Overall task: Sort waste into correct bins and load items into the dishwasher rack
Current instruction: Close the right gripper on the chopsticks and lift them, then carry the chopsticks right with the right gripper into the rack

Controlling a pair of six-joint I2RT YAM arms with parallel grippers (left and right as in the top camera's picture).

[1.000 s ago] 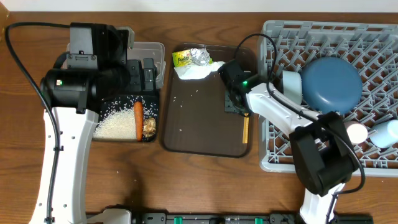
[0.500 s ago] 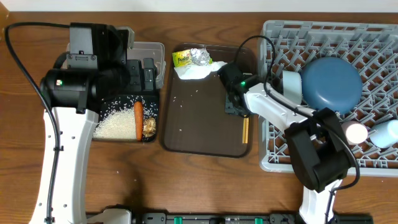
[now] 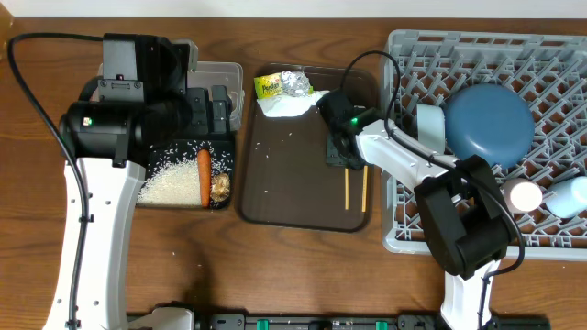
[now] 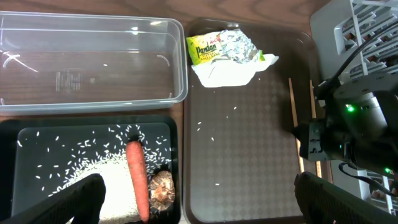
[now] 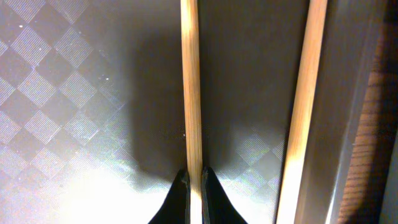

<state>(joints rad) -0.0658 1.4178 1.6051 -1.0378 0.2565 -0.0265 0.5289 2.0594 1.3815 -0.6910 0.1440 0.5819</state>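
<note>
Done, I judge: orange carrot [image 3: 204, 177], brown food lump [image 4: 163, 190] and white rice grains [image 3: 170, 186] lie in the shallow black rectangular tray [image 4: 43, 149], lower left; large dark-blue round plate [image 3: 488, 122], white bowl [image 3: 429, 124] and two small cups [image 3: 526, 195] sit in the grey plastic pegged rack [image 3: 550, 55], right. Outstanding: crumpled silver foil [image 3: 295, 82], yellow-green wrapper [image 3: 268, 87] and white paper napkin [image 3: 286, 104] at the top of the dark brown serving tray [image 3: 293, 183], thin wooden chopsticks [image 5: 191, 81] at its right edge. Right gripper [image 5: 194, 186] pinches one of the pair; left gripper [image 4: 205, 202] gapes wide, empty.
</note>
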